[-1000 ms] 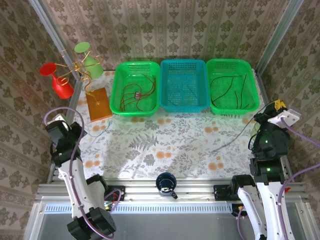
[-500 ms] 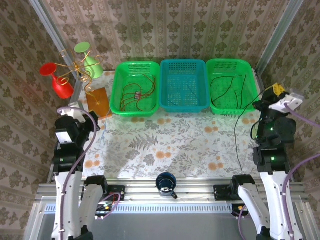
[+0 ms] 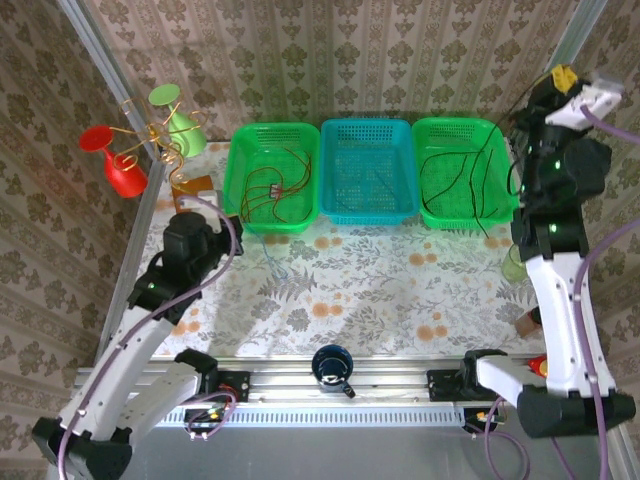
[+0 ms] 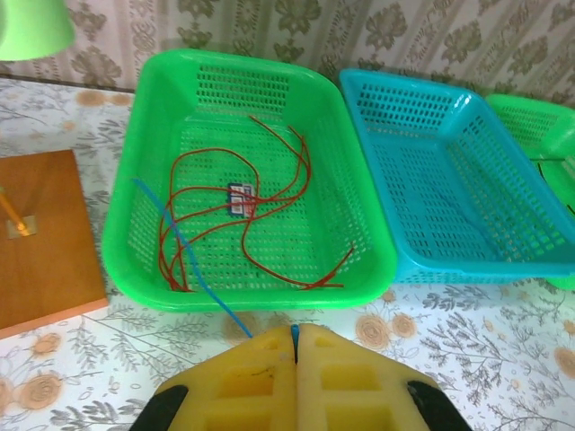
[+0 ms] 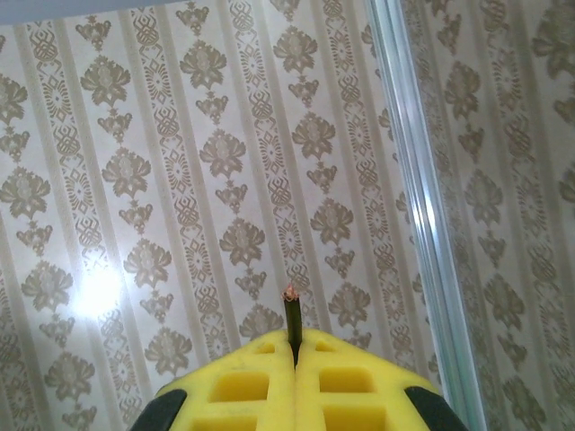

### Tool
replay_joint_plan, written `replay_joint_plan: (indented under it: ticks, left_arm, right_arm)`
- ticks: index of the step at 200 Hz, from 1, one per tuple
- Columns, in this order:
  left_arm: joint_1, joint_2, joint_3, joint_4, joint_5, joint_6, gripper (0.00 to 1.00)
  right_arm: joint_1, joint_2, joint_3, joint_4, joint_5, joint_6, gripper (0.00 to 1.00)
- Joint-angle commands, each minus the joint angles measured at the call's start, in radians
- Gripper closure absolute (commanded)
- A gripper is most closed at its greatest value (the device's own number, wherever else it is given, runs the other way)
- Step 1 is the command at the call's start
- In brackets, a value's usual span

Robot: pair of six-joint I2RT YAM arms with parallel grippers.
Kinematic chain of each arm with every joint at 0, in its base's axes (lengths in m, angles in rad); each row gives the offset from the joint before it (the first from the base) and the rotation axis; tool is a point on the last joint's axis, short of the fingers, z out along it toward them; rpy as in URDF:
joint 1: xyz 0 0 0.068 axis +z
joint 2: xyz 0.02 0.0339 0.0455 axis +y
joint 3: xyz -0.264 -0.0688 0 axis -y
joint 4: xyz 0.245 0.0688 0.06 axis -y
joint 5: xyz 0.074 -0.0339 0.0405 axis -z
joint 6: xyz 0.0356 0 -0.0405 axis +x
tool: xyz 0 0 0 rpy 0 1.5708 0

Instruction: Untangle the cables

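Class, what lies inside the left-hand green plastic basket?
Inside the green plastic basket, a thin red cable loops loosely around a small tag. A thin blue cable runs from inside over the near rim into the shut left claw. Nothing is covered.

Three plastic baskets stand side by side along the far edge of the floral tablecloth point(image 3: 370, 290): a green basket point(image 3: 272, 127), a blue basket point(image 3: 367, 123) in the middle and a second green basket point(image 3: 455, 122). To their left, a gold wire stand point(image 3: 150, 130) on a wooden base point(image 3: 190, 185) carries a red cup point(image 3: 122, 172) and a green cup point(image 3: 180, 125). A dark blue mug point(image 3: 330, 367) sits at the near edge.
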Motion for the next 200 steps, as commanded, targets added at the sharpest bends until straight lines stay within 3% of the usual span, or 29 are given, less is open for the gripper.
replay_joint_plan:
  ticks: [1,41,62,82,111,157,176,200]
  left_arm:
    - [-0.046,0.042,0.05,0.046,-0.064,-0.035,1.0]
    - [-0.08,0.107,0.08,0.066,-0.061,-0.072,1.0]
    - [-0.087,0.129,0.083,0.059,-0.068,-0.073,1.0]
    - [-0.087,0.136,0.076,0.07,-0.081,-0.078,1.0]
    - [-0.087,0.154,0.088,0.073,-0.077,-0.069,1.0]
    - [-0.099,0.17,0.097,0.069,-0.062,-0.09,1.0]
    - [-0.11,0.178,0.102,0.071,-0.07,-0.09,1.0]
    - [-0.125,0.193,0.12,0.064,-0.074,-0.083,1.0]
  right_arm:
    - [-0.005,0.116,0.14,0.067,-0.031,-0.051,1.0]
    - [-0.014,0.359,0.451,0.052,-0.036,-0.087,1.0]
    - [-0.015,0.41,0.498,0.038,-0.03,-0.1,1.0]
    - [-0.015,0.415,0.393,0.09,-0.015,-0.127,1.0]
    - [-0.013,0.384,0.065,0.228,0.051,-0.148,1.0]
    - [-0.002,0.361,-0.257,0.135,0.107,-0.022,1.0]
    - [-0.014,0.426,-0.3,0.122,0.118,0.01,1.0]
    - [-0.037,0.573,-0.192,-0.064,0.097,0.073,1.0]
